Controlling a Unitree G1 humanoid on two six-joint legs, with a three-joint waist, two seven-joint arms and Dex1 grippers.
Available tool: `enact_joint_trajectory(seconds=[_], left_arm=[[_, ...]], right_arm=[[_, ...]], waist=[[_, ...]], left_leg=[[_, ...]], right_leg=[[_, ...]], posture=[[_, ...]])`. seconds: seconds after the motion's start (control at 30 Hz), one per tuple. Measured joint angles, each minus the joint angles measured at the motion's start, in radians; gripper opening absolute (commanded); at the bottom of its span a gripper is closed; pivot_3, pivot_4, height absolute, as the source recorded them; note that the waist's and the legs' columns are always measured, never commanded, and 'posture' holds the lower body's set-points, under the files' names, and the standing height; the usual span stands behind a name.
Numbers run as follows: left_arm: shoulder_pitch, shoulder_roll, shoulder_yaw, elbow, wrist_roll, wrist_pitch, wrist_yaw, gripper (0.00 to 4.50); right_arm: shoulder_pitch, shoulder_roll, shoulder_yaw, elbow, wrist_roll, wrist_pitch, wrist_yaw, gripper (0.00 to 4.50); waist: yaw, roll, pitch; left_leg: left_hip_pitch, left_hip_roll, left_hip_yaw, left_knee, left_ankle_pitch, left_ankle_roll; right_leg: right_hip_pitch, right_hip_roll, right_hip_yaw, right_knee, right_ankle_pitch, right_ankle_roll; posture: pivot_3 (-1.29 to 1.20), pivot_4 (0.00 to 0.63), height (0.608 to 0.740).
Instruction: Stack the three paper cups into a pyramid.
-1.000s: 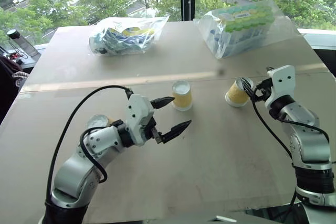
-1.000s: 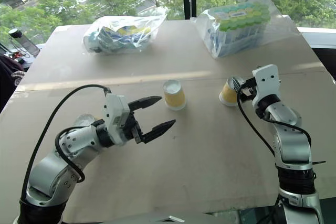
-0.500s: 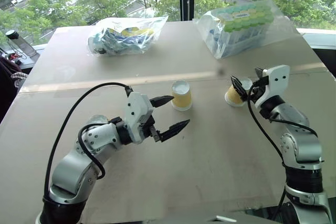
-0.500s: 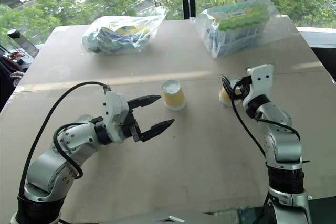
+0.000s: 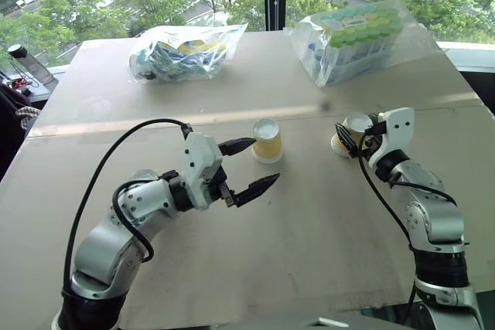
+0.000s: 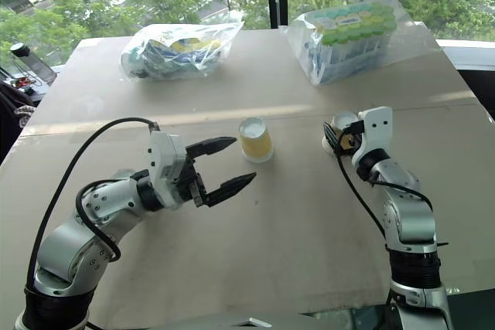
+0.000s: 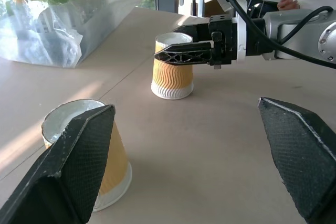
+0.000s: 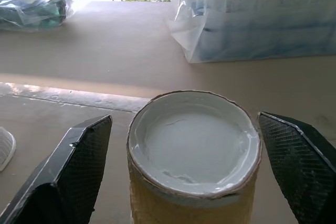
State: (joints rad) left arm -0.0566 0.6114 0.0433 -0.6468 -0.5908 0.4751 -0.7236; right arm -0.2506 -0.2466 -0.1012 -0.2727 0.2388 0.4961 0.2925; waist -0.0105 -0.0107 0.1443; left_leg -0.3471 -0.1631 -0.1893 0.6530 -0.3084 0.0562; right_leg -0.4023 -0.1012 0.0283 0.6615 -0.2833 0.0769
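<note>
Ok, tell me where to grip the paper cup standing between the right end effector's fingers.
Grip the paper cup across its ribbed yellow wall, level from the near side. It stands upside down, base up, and the right end effector already has open fingers on either side.

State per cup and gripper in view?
middle paper cup: upside down, standing free
right paper cup: upside down, standing between the right gripper's fingers
left gripper: open, empty
right gripper: open, straddling the right paper cup, not closed on it
</note>
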Motion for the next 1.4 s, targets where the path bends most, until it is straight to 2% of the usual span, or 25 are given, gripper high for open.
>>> enact_joint_trajectory(seconds=[0.13, 0.17, 0.4, 0.8, 1.17, 1.23, 1.33, 1.4], left_arm=[[0.000, 0.000, 0.000, 0.000, 0.000, 0.000, 0.000, 4.50], [0.000, 0.001, 0.000, 0.000, -0.001, 0.000, -0.001, 4.50], [0.043, -0.008, 0.013, -0.002, 0.007, -0.012, 0.016, 4.50], [0.334, -0.171, 0.035, -0.056, 0.178, -0.119, 0.244, 4.50], [0.356, -0.183, 0.023, -0.077, 0.198, -0.144, 0.246, 4.50], [0.356, -0.183, 0.022, -0.077, 0.199, -0.149, 0.246, 4.50], [0.355, -0.182, 0.022, -0.077, 0.199, -0.154, 0.245, 4.50], [0.353, -0.182, 0.022, -0.077, 0.199, -0.154, 0.245, 4.50]], right_arm=[[0.007, 0.000, -0.003, 0.000, 0.009, -0.001, 0.002, 2.38], [0.009, 0.000, -0.003, 0.000, 0.012, -0.005, 0.004, 2.18], [0.008, -0.005, 0.016, -0.001, 0.018, -0.006, 0.029, 2.18], [-0.106, 0.033, 0.208, 0.035, 0.010, 0.057, 0.073, 2.18], [-0.157, 0.050, 0.261, 0.064, -0.007, 0.084, 0.082, 2.18], [-0.160, 0.052, 0.261, 0.065, -0.008, 0.090, 0.082, 3.21], [-0.160, 0.055, 0.267, 0.068, -0.004, 0.114, 0.092, 4.47], [-0.160, 0.056, 0.271, 0.068, -0.001, 0.129, 0.095, 4.47]], waist=[[0.000, 0.000, 0.000], [0.000, 0.000, 0.000], [-0.004, 0.000, 0.000], [0.005, 0.000, 0.000], [-0.002, 0.000, 0.000], [-0.002, 0.000, 0.000], [-0.001, 0.000, 0.000], [-0.001, 0.000, 0.000]], left_leg=[[0.000, 0.000, 0.000, 0.000, 0.000, 0.000], [0.000, 0.000, 0.000, 0.000, 0.000, 0.000], [0.000, 0.000, 0.000, 0.000, 0.000, 0.000], [0.000, 0.000, 0.000, 0.000, 0.000, 0.000], [0.000, 0.000, 0.001, 0.000, 0.000, 0.000], [0.000, 0.000, 0.001, 0.000, 0.000, 0.000], [0.000, 0.000, 0.001, 0.000, 0.000, 0.000], [0.000, 0.000, 0.001, 0.000, 0.000, 0.000]], right_leg=[[0.000, 0.000, 0.000, 0.000, 0.000, 0.000], [0.000, 0.000, 0.000, 0.000, 0.000, 0.000], [0.000, 0.000, 0.000, 0.000, 0.000, 0.000], [-0.001, 0.000, 0.001, 0.000, 0.000, 0.000], [-0.001, 0.000, 0.000, 0.000, 0.000, 0.000], [-0.001, 0.000, 0.000, 0.000, 0.000, 0.000], [-0.001, 0.000, 0.000, 0.000, 0.000, 0.000], [-0.001, 0.000, 0.000, 0.000, 0.000, 0.000]], posture=[[0.00, 0.150, 0.740], [0.00, 0.150, 0.740], [0.00, 0.150, 0.740], [0.00, 0.150, 0.740], [0.00, 0.150, 0.740], [0.00, 0.150, 0.740], [0.00, 0.150, 0.740], [0.00, 0.150, 0.740]])
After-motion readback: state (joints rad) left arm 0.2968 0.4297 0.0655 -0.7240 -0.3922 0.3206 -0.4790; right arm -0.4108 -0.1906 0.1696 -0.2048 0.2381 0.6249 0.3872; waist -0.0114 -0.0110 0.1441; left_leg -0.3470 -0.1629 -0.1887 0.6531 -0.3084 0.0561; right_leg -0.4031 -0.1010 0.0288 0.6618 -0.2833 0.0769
